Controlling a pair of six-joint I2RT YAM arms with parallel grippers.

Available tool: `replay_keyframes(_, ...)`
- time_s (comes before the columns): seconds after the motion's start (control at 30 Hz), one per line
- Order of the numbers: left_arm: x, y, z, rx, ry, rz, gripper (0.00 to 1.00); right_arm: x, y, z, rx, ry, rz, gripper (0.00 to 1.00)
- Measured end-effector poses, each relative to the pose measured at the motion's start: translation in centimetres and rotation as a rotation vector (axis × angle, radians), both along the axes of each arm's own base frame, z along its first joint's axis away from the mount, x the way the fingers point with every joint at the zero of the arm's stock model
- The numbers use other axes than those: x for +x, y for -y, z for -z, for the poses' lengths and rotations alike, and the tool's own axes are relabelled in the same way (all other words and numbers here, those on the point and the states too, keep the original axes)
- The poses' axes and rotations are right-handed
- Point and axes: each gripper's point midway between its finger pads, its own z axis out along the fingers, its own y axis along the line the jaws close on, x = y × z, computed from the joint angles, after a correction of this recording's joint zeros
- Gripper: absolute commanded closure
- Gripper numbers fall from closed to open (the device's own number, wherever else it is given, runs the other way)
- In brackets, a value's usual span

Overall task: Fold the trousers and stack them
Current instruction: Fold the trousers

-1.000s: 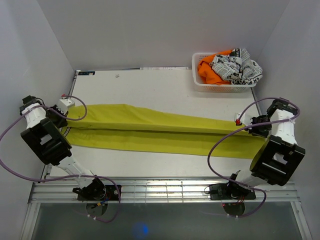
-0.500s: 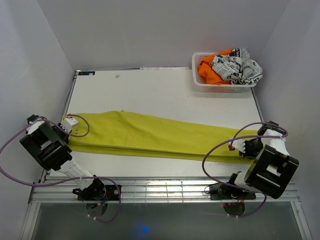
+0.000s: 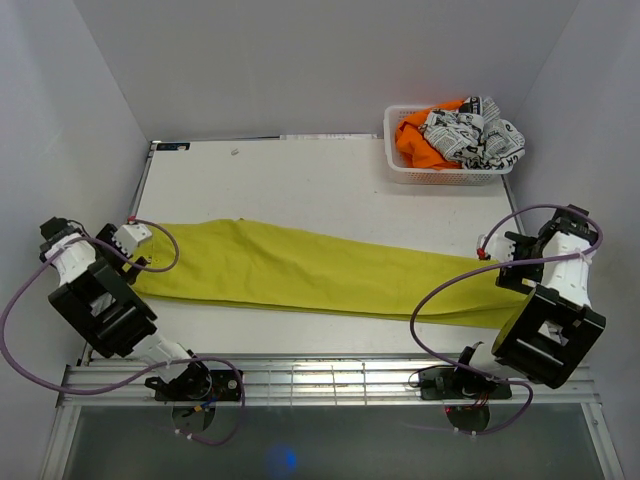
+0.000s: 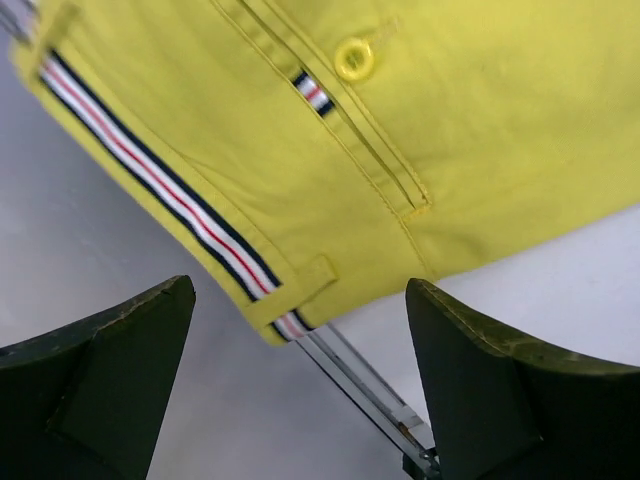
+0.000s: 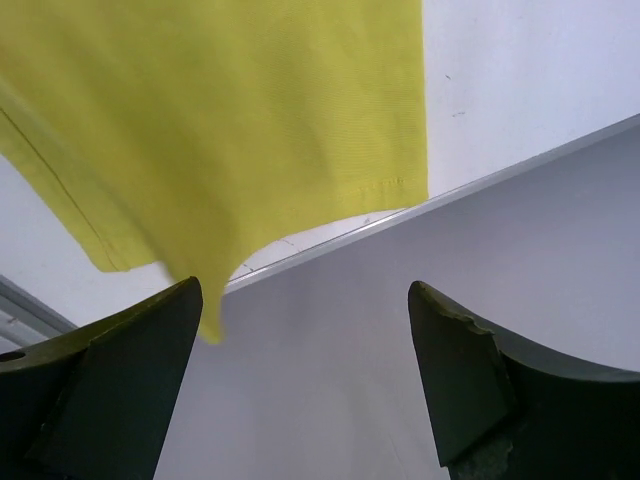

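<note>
The mustard-yellow trousers (image 3: 320, 270) lie flat across the table, folded lengthwise, with the waist at the left and the leg ends at the right. My left gripper (image 3: 133, 240) hovers open just off the waist end. In the left wrist view the waistband (image 4: 150, 170) with its striped tape and a yellow button (image 4: 354, 58) lies beyond the open left gripper (image 4: 300, 385), which holds nothing. My right gripper (image 3: 503, 263) stands open over the leg ends. In the right wrist view the hem (image 5: 250, 120) droops over the table's edge, free of the open right gripper (image 5: 305, 385).
A white basket (image 3: 400, 165) at the back right holds an orange garment (image 3: 415, 140) and a black-and-white printed cloth (image 3: 475, 135). The waist corner overhangs the table's left metal rail (image 4: 370, 390). White walls close in on both sides.
Both grippers opened and let go of the trousers. The far half now lies folded over the near half, making one narrow strip. Both arms have drawn slightly back from the cloth.
</note>
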Motion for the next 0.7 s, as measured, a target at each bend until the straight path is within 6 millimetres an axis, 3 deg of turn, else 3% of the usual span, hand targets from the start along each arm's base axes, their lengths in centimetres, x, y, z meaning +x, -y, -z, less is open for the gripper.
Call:
replay_keyframes(0.2, 2.2, 2.1, -7.7, -0.030, 0.184, 0.037, 0.02, -0.2, 0.0, -2.8, 0.051, 0.019, 0.042, 0.08)
replay_keyframes(0.3, 3.3, 4.3, -9.5, -0.080, 0.236, 0.049, 0.02, 0.9, 0.9, -5.3, 0.074, 0.053, 0.088, 0.09)
replay_keyframes(0.43, 4.8, 8.5, -9.3, -0.207, 0.227, 0.048, 0.02, 3.0, 1.7, -6.4, 0.147, 0.067, 0.189, 0.19)
replay_keyframes(0.57, 5.1, 12.3, -7.3, -0.326, 0.166, 0.011, 0.02, 2.8, 1.1, -3.3, 0.272, -0.043, 0.360, 0.33)
replay_keyframes(0.63, 4.7, 13.1, -6.0, -0.368, 0.127, -0.042, 0.02, 2.1, 0.6, -1.4, 0.319, -0.101, 0.454, 0.33)
replay_keyframes(0.67, 4.5, 13.1, -5.3, -0.381, 0.107, -0.079, 0.05, 1.5, 0.2, -0.5, 0.336, -0.127, 0.495, 0.33)
replay_keyframes(0.7, 4.5, 12.9, -4.7, -0.390, 0.090, -0.117, 0.15, 0.9, -0.3, 0.3, 0.352, -0.148, 0.533, 0.33)
